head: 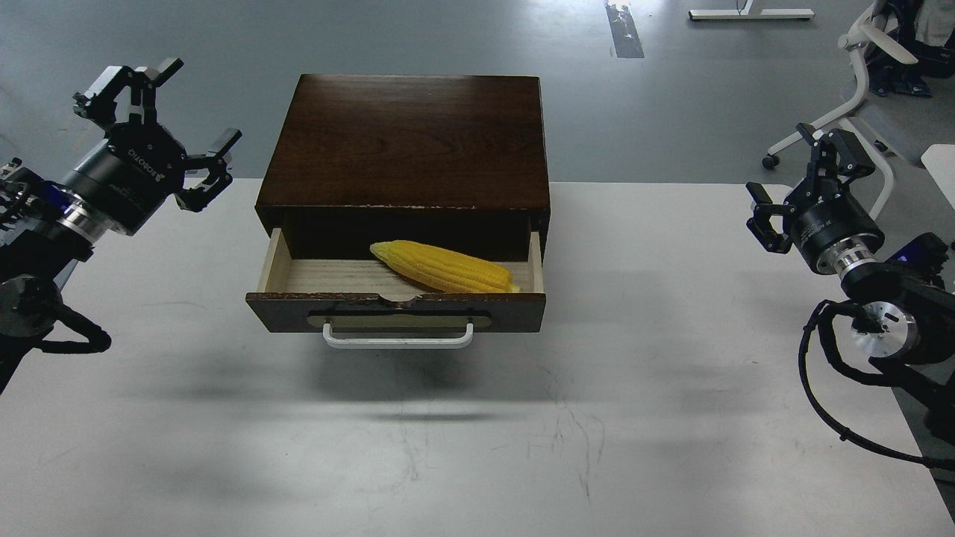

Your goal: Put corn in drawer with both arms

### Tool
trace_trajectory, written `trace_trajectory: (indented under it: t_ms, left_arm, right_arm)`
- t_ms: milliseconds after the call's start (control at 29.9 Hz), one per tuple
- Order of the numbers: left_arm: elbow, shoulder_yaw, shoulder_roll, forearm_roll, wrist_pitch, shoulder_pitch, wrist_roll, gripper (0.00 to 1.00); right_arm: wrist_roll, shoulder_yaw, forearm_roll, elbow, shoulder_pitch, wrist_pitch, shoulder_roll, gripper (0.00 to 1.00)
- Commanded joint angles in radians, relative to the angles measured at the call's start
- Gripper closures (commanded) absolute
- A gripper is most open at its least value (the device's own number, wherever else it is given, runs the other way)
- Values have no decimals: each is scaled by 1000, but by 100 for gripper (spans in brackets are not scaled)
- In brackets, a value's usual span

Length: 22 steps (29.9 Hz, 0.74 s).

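Both end effectors [160,123] [806,186] spread; corn [444,266] diagonal, tip rear-left, in drawer [395,309]

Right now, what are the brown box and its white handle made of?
The box looks like dark, glossy varnished wood: grain streaks and chipped edges show. Its drawer is pale bare wood inside. The handle looks like smooth white-coated metal, maybe plastic.

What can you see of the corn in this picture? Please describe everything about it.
The corn is one bright yellow husked cob with rows of kernels and a tapered tip pointing left. It lies on its side, slanted, on the light wood floor of the open drawer, toward the right half. Its right end is near the drawer's front panel; contact there cannot be told. No gripper touches it.
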Motion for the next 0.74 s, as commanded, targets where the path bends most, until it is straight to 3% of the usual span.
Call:
trace_trajectory:
  t_ms: [0, 401, 702]
  left_arm:
    - [0, -1, 2, -1, 0, 2, 0, 2]
    - [0, -1, 10, -1, 0, 31, 0, 2]
    - [0, -1, 0, 0, 0, 49, 0, 2]
  right_arm:
    - [0, 5, -1, 4, 0, 2, 1, 0]
    - [0, 17, -1, 6, -5, 14, 4, 0]
    - [0, 17, -2, 6, -17, 103, 6, 0]
